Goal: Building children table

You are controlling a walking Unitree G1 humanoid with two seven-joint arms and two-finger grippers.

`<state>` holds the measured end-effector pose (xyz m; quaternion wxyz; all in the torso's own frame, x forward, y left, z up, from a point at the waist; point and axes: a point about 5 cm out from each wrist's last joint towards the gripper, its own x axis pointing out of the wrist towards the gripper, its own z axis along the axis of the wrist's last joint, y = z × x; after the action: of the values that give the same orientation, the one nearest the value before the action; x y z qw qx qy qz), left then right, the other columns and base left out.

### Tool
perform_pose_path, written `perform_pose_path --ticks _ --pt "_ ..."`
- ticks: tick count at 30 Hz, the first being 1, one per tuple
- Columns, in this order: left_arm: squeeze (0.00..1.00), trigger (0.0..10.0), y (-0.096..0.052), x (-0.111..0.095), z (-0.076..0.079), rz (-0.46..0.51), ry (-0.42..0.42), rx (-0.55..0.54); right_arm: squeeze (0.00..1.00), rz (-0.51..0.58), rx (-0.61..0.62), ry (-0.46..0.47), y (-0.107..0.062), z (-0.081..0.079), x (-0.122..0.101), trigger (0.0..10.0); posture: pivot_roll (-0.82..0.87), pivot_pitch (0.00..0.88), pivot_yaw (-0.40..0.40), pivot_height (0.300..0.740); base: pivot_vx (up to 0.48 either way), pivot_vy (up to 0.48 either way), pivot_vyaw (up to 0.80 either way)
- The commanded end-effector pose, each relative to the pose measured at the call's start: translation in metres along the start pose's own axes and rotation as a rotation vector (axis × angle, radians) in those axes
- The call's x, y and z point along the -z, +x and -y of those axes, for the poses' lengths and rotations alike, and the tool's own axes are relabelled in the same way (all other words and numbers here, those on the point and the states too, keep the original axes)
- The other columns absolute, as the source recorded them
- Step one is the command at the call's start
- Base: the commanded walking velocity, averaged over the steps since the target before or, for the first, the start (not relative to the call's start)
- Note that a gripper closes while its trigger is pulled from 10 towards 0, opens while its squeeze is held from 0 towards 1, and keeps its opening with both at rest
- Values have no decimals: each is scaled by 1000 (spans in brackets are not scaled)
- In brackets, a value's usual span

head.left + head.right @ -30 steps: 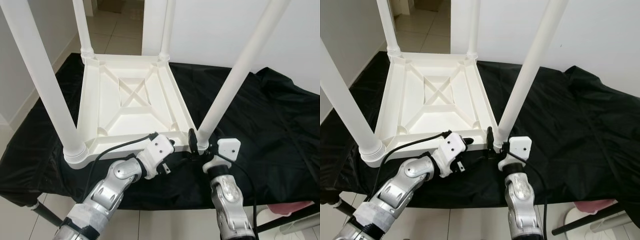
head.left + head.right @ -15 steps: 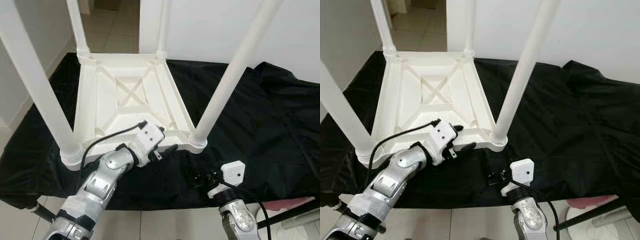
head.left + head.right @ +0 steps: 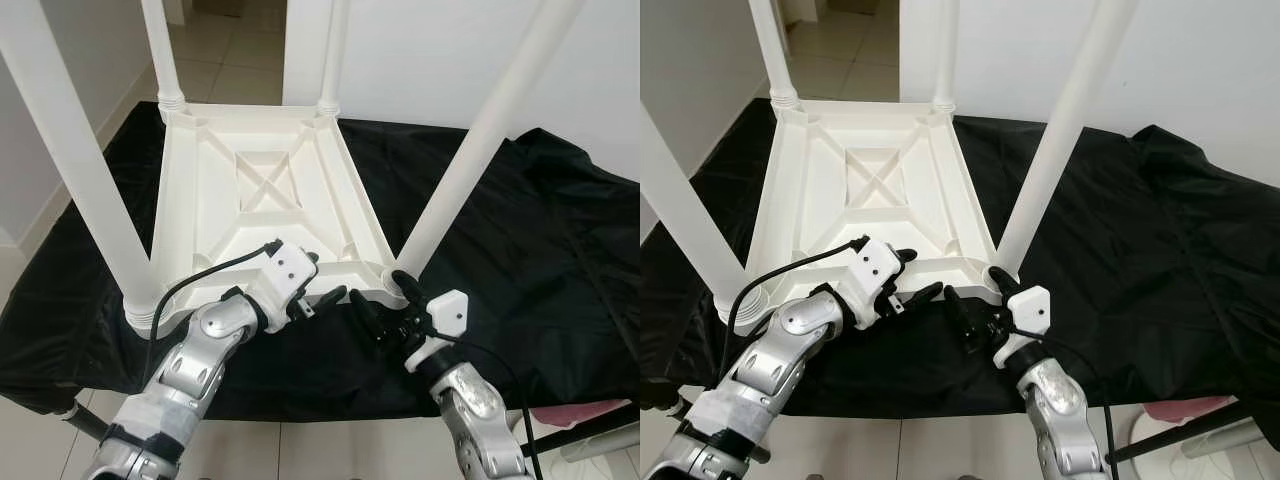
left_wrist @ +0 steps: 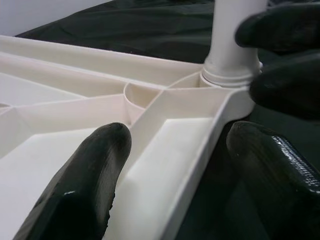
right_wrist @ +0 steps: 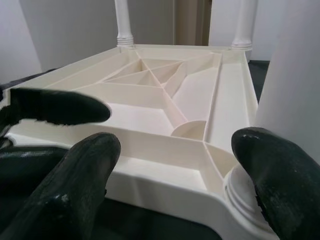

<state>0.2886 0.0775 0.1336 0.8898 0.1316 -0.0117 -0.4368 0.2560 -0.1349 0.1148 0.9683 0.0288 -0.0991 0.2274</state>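
At the near rim of the upturned children's table (image 3: 262, 200) I have both end effectors working. My left end effector (image 3: 322, 291) is spread open, straddling that rim: in the left wrist view one finger (image 4: 87, 175) lies inside the ribbed underside, the other outside, not yet closed on it. My right end effector (image 3: 378, 305) is also released, fingers apart, just beside the near right corner where a leg (image 3: 480, 140) seats in its socket. The right arm is the nearer to that joint. The children's table lies upside down on black cloth (image 3: 520, 230), its top flat on the cloth, all four legs pointing up, their long axes near vertical. I judge the legs already fitted; turning it over remains.
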Motion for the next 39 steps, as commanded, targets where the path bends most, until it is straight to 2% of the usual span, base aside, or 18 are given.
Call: perform_pose_path --ticks 1,9,16,18,20,24,28,32,34,35,36,37,38,39 --pt "0 10000 -1 -1 2 0 -7 6 0 -5 39 20 0 8 2 10000 15 27 -103 740 0 0 0" --pt "0 10000 -6 0 11 -15 -22 77 0 -3 111 45 -1 21 3 10000 14 25 -101 740 0 0 0" --pt "0 10000 -4 6 11 -45 -5 77 0 -4 102 56 -3 18 4 10000 6 20 -96 740 0 0 0" --pt "0 10000 1 10 0 -80 29 -5 0 1 88 54 0 15 3 10000 1 20 -92 740 0 0 0" --pt "0 10000 1 10 0 -80 29 -5 0 1 88 54 0 15 3 10000 1 20 -92 740 0 0 0" --pt "0 10000 3 17 -12 -144 64 -84 0 -2 84 48 2 15 4 10000 -4 17 -88 740 0 0 0" --pt "0 10000 2 25 -18 -218 70 -108 0 -7 81 44 1 14 6 10000 -7 14 -86 740 0 0 0" --pt "0 10000 2 27 -18 -237 67 -108 0 -9 82 43 1 14 6 10000 -10 13 -86 740 0 0 0" --pt "0 10000 2 33 -17 -282 62 -90 0 -13 84 40 1 15 7 10000 -13 11 -84 740 0 0 0" --pt "0 8471 1 36 -17 -295 32 -95 0 -15 85 38 1 15 7 10000 -16 10 -84 740 0 0 0" --pt "0 8471 1 36 -17 -295 32 -95 0 -15 85 38 1 15 7 10000 -16 10 -84 740 0 0 0" --pt "0 6784 1 37 -18 -301 9 -100 0 -15 86 37 1 15 7 10000 -16 10 -84 740 0 0 0" --pt "0 2902 1 38 -19 -305 -13 -110 0 -15 88 35 1 16 7 10000 -15 10 -84 740 0 0 0" --pt "0 2902 1 38 -19 -305 -13 -110 0 -15 88 35 1 16 7 10000 -15 10 -84 740 0 0 0"
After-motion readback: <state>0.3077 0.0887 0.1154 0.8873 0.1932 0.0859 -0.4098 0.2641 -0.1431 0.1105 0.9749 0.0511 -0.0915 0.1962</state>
